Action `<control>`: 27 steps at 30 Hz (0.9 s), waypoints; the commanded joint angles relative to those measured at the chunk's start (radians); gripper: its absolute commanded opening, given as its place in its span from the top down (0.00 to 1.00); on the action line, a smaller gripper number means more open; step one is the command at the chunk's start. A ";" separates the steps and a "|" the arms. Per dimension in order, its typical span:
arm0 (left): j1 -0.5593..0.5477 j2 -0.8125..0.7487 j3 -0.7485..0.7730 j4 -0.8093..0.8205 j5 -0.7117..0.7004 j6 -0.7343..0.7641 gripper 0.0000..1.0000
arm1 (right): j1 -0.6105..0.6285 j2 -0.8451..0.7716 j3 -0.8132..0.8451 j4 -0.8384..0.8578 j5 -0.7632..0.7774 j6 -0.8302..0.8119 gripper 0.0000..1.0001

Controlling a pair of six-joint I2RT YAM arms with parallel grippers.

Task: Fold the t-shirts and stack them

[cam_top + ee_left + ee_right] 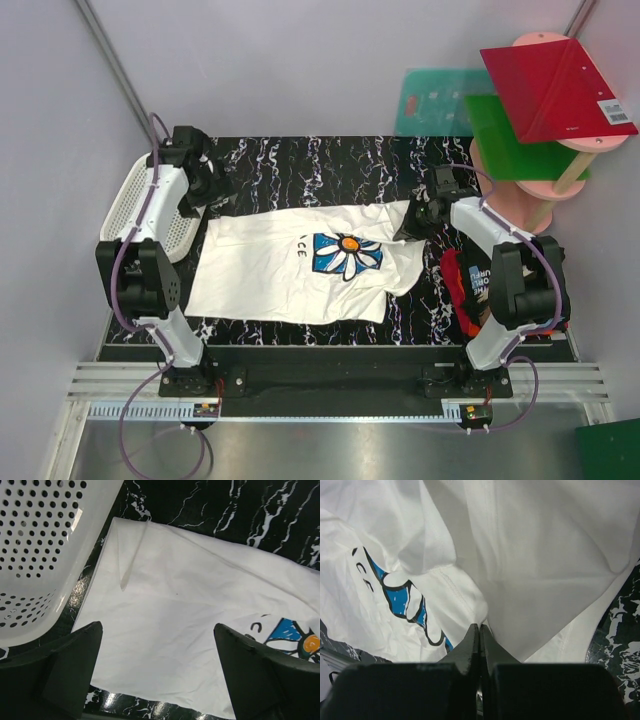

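The white t-shirt (300, 270) with the blue daisy print lies spread on the black marbled table (300, 165). My left gripper (205, 185) hangs open over its far left corner, and in the left wrist view its fingers stand wide apart (156, 630) above the flat white cloth (190, 605), holding nothing. At the shirt's far right corner, my right gripper (420, 215) is shut, and the wrist view shows its tips (479, 626) pinching a bunched fold of the white t-shirt (545, 555). A red-orange and a black tee (462, 285) lie piled at the right, partly hidden by the right arm.
A white mesh basket (150, 215) stands at the table's left edge, close to the shirt's corner (40, 545). Red and green boards on a pink stand (540, 110) rise at the back right. A green object (610, 450) sits at the near right corner.
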 commanded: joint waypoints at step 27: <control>-0.060 0.103 -0.125 0.142 0.035 -0.062 0.01 | 0.037 -0.288 -0.093 0.002 -0.001 0.013 0.05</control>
